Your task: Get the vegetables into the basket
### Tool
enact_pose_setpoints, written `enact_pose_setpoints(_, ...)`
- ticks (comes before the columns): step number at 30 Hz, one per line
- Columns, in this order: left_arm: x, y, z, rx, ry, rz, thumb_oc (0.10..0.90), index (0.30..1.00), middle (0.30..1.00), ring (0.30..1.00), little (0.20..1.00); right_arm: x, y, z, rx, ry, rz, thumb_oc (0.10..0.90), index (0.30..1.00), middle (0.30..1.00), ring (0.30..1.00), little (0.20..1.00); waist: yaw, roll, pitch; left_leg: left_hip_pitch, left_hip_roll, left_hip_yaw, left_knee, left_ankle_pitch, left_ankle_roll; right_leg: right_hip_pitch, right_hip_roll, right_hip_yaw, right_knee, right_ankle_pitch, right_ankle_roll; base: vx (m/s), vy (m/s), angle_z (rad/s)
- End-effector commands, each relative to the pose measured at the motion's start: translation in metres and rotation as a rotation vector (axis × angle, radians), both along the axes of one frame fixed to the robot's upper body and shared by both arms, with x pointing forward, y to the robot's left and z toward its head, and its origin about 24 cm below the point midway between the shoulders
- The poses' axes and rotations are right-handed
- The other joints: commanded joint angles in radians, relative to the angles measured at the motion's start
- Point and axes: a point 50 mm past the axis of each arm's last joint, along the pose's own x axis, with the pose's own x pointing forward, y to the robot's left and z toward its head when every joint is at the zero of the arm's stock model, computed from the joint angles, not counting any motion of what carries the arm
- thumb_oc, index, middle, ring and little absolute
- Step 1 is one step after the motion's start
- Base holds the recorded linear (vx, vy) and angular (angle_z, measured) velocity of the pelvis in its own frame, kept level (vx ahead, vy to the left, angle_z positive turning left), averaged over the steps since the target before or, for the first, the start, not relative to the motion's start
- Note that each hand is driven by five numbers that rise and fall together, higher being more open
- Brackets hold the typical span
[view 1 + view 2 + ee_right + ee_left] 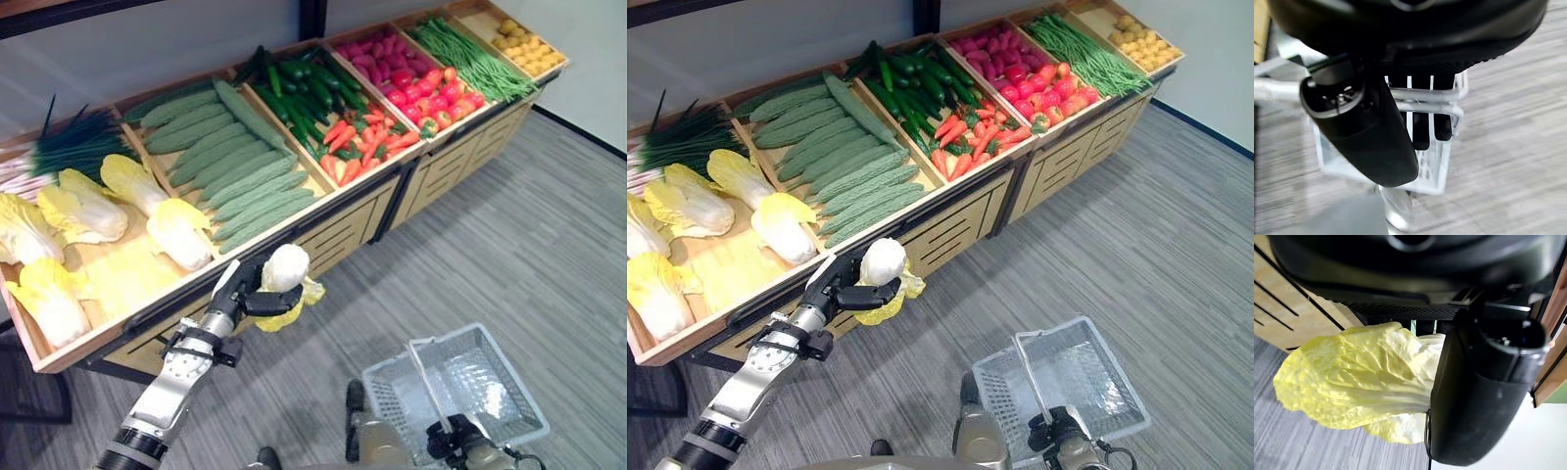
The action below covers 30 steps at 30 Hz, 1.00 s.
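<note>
A napa cabbage (284,269), white at the stem end with pale yellow crinkled leaves hanging down, is being gripped between thumb and fingers. A white mesh basket (500,377) is being suspended by its handle under curled fingers.

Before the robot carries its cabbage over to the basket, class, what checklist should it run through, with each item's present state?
1. Left hand fingers curled round the napa cabbage: ok.
2. Cabbage lifted off the wooden display stand: ok.
3. Right hand gripping the basket handle: ok.
4. White wire basket open side up: ok.
5. Room in the basket: ok, nothing seen inside.
6. Cabbage over the basket: not ok, it hangs in front of the stand.
</note>
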Motion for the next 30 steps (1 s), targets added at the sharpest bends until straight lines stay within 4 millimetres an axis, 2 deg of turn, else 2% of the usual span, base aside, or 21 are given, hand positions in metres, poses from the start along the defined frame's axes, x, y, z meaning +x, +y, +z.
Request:
enact_pose_setpoints(1, 0.014, -0.005, 0.067, -0.046, -0.334, -0.035, 0.400, 0.300, 0.300, 0.300, 0.300, 0.024, 0.019, 0.003, 0.046, -0.078, 0.071, 0.400, 0.300, 0.300, 0.300, 0.300, 0.035, -0.006, -0.084, -0.078, -0.017, -0.007, -0.021, -0.002, 0.004, 0.094, -0.068, -0.004, -0.071, 0.080, 0.052, -0.02, -0.034, -0.55)
enact_pose_setpoints(4, 0.011, 0.001, 0.066, -0.037, -0.334, -0.014, 0.400, 0.300, 0.300, 0.300, 0.300, 0.031, 0.021, 0.005, 0.043, -0.086, 0.104, 0.400, 0.300, 0.300, 0.300, 0.300, 0.064, -0.018, -0.106, -0.086, -0.022, 0.038, -0.021, 0.007, -0.005, 0.165, -0.065, -0.057, -0.166, 0.090, 0.069, -0.04, -0.090, -0.69)
enact_pose_setpoints(5, 0.010, 0.002, 0.064, -0.037, -0.329, -0.004, 0.400, 0.300, 0.300, 0.300, 0.300, 0.032, 0.018, 0.006, 0.032, -0.089, 0.113, 0.400, 0.300, 0.300, 0.300, 0.300, 0.066, -0.015, -0.116, -0.086, -0.013, 0.048, -0.021, 0.020, -0.017, 0.169, -0.042, -0.041, -0.198, 0.077, 0.064, 0.03, -0.182, -0.79)
enact_pose_setpoints(10, 0.010, -0.003, 0.059, -0.048, -0.310, -0.012, 0.400, 0.300, 0.300, 0.300, 0.300, 0.023, 0.012, 0.004, 0.026, -0.072, 0.086, 0.400, 0.300, 0.300, 0.300, 0.300, 0.054, -0.001, -0.121, -0.074, 0.021, 0.047, -0.020, 0.044, -0.046, 0.205, 0.007, -0.049, -0.260, 0.046, 0.041, 0.06, -0.157, -0.50)
enact_pose_setpoints(19, 0.010, -0.005, 0.057, -0.067, -0.298, -0.014, 0.400, 0.300, 0.300, 0.300, 0.300, 0.021, 0.002, 0.007, -0.004, -0.069, 0.100, 0.400, 0.300, 0.300, 0.300, 0.300, 0.036, 0.036, -0.094, -0.087, 0.067, 0.042, -0.014, 0.078, -0.083, 0.197, 0.046, -0.044, -0.260, 0.014, 0.012, 0.04, -0.101, 0.07)
enact_pose_setpoints(22, 0.011, -0.005, 0.057, -0.069, -0.295, -0.013, 0.400, 0.300, 0.300, 0.300, 0.300, 0.021, -0.002, 0.008, -0.015, -0.071, 0.107, 0.400, 0.300, 0.300, 0.300, 0.300, 0.036, 0.036, -0.077, -0.113, 0.079, 0.030, 0.028, 0.080, -0.092, 0.192, 0.055, -0.043, -0.259, 0.004, 0.000, 0.02, -0.124, 0.08)
enact_pose_setpoints(24, 0.012, -0.006, 0.056, -0.071, -0.291, -0.018, 0.400, 0.300, 0.300, 0.300, 0.300, 0.020, -0.005, 0.009, -0.024, -0.067, 0.103, 0.400, 0.300, 0.300, 0.300, 0.300, 0.045, 0.024, -0.044, -0.178, 0.113, 0.001, 0.177, 0.035, -0.110, 0.202, 0.056, -0.043, -0.256, -0.014, -0.020, -0.05, -0.166, 0.16)
enact_pose_setpoints(25, 0.012, -0.006, 0.057, -0.071, -0.295, -0.018, 0.400, 0.300, 0.300, 0.300, 0.300, 0.021, -0.007, 0.010, -0.030, -0.075, 0.096, 0.400, 0.300, 0.300, 0.300, 0.300, 0.055, 0.016, -0.026, -0.217, 0.121, -0.030, 0.229, 0.059, -0.106, 0.195, 0.058, -0.049, -0.257, -0.004, -0.037, -0.08, -0.094, 0.20)
enact_pose_setpoints(26, 0.013, -0.007, 0.058, -0.078, -0.302, -0.013, 0.400, 0.300, 0.300, 0.300, 0.300, 0.023, -0.009, 0.011, -0.035, -0.088, 0.084, 0.400, 0.300, 0.300, 0.300, 0.300, 0.066, 0.015, -0.016, -0.246, 0.106, -0.106, 0.252, 0.069, -0.114, 0.195, 0.061, -0.036, -0.260, -0.006, -0.037, -0.07, 0.009, 0.08)
enact_pose_setpoints(28, 0.014, -0.005, 0.059, -0.071, -0.310, 0.005, 0.400, 0.300, 0.300, 0.300, 0.300, 0.028, -0.008, 0.013, -0.036, -0.100, 0.087, 0.400, 0.300, 0.300, 0.300, 0.300, 0.085, 0.009, -0.013, -0.267, 0.060, -0.252, 0.172, 0.049, -0.105, 0.179, 0.050, -0.005, -0.272, 0.007, -0.026, 0.05, 0.132, -0.17)
enact_pose_setpoints(29, 0.013, -0.003, 0.058, -0.065, -0.310, 0.017, 0.400, 0.300, 0.300, 0.300, 0.300, 0.029, -0.007, 0.013, -0.034, -0.106, 0.082, 0.400, 0.300, 0.300, 0.300, 0.300, 0.089, 0.006, -0.012, -0.270, 0.054, -0.306, 0.134, 0.052, -0.103, 0.169, 0.042, 0.016, -0.273, 0.022, -0.016, 0.11, 0.213, -0.48)
enact_pose_setpoints(30, 0.012, 0.003, 0.057, -0.046, -0.312, 0.037, 0.400, 0.300, 0.300, 0.300, 0.300, 0.031, -0.005, 0.013, -0.025, -0.108, 0.099, 0.400, 0.300, 0.300, 0.300, 0.300, 0.089, 0.003, -0.014, -0.271, 0.045, -0.348, 0.129, 0.029, -0.090, 0.146, 0.032, 0.051, -0.260, 0.029, -0.007, 0.09, 0.206, -0.62)
